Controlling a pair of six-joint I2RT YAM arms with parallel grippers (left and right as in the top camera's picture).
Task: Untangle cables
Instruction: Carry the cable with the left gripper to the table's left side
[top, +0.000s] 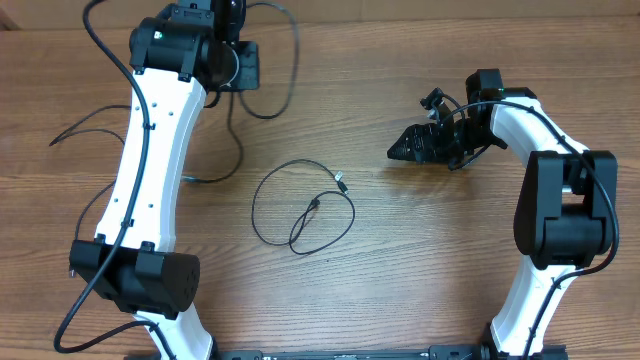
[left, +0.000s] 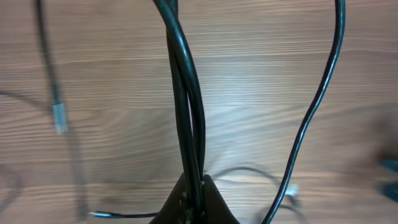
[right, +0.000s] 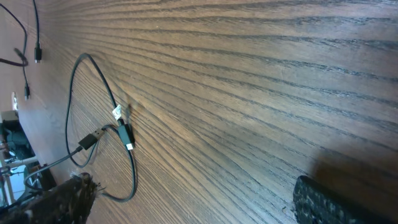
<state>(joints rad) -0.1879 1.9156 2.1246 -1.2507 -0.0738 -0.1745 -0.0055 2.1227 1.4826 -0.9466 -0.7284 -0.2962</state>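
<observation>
A looped cable is lying loose at the middle of the bench, its plug ends near each other. More cable strands are running along the far edge, pinched in the left gripper jaws. The right gripper is hovering toward the right edge, jaws spread and empty.

One thin black flexible cable lies in a loose loop (plug ends crossing inside) on the wooden table; other thin black strands trail far-left.
</observation>
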